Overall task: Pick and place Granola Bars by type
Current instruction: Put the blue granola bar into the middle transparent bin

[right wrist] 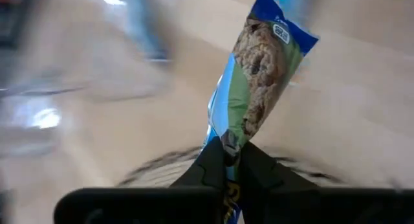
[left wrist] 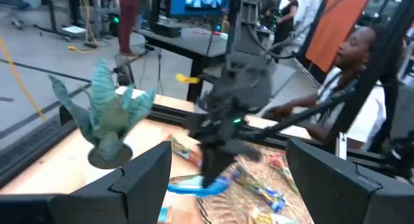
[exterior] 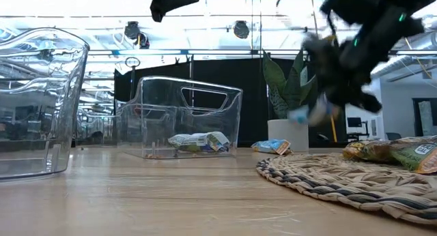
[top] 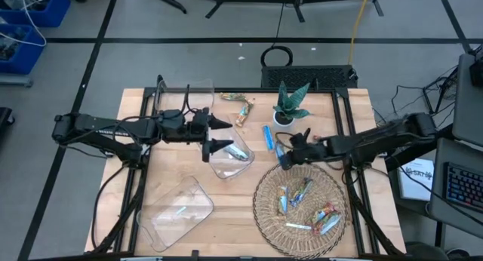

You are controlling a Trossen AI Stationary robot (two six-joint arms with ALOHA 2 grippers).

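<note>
From above, the right claw (top: 284,158) is hanging over the woven basket's (top: 264,204) rim, and the left claw (top: 223,135), fingers apart, is hovering over a clear bin (top: 240,164). At the right wrist, the claw is pinching together on a blue granola bar (right wrist: 255,75) above the table (right wrist: 362,120).

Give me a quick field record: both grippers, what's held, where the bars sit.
right gripper: shut on a blue-green bar, above the woven tray's edge
left gripper: open, empty, over the upper clear bin
woven tray: several mixed bars
upper clear bin: one bar inside
lower clear bin: empty
loose on table: blue bar and green-gold bar near the potted plant
</note>
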